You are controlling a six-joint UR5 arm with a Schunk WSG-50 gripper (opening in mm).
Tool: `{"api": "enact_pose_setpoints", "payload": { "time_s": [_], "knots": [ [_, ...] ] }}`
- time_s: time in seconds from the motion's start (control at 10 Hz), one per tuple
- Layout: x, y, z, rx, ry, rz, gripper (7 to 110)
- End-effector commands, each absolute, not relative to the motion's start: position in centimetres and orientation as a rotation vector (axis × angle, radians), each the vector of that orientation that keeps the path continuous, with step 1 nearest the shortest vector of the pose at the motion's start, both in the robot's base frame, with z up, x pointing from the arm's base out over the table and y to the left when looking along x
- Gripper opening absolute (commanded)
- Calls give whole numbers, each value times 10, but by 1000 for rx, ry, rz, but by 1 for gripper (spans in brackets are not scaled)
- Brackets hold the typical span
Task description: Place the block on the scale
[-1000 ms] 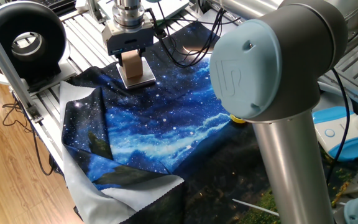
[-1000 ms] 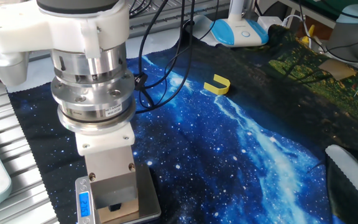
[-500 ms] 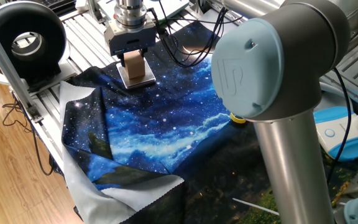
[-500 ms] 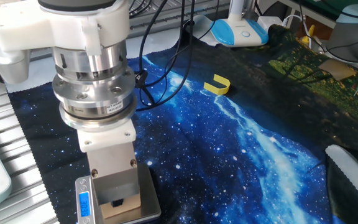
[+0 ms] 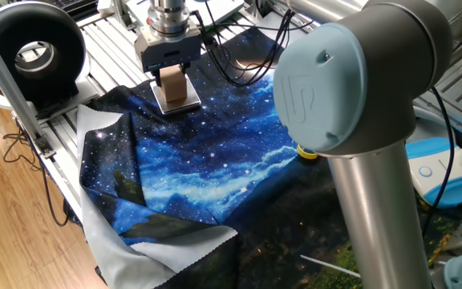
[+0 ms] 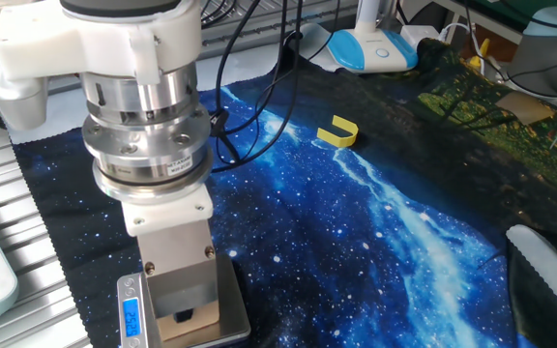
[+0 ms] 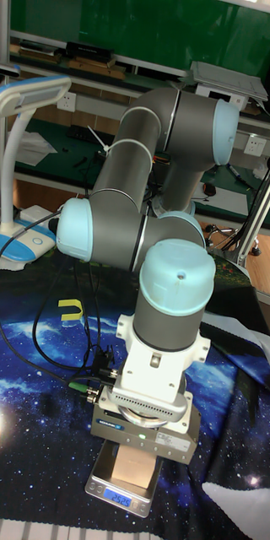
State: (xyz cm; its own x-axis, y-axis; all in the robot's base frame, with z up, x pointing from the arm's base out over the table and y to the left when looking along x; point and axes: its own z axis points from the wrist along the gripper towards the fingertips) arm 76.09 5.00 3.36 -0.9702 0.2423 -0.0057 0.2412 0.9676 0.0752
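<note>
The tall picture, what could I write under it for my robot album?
A robot gripper sets a wooden block onto a little scale on starry cloth.

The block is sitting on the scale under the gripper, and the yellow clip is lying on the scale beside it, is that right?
Not quite. The block sits on the scale under the gripper, but the other fixed view shows the yellow clip lying on the starry cloth, far from the scale.

The block [image 5: 172,82] sits on the scale [image 5: 176,102], directly under the gripper [image 5: 169,71], between its fingers [image 6: 153,302]. The clip [image 6: 337,131] lies well apart on the cloth [image 5: 215,160].
</note>
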Motion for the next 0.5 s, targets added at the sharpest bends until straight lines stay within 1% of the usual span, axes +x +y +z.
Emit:
{"api": "enact_pose_setpoints", "payload": {
  "time_s": [0.0,0.1,0.3,0.4],
  "knots": [
    [759,50,34,361,3101,159,44],
    [758,49,33,347,3103,156,66],
    [756,56,34,312,3116,205,66],
    [757,53,33,307,3111,189,88]
  ]
}}
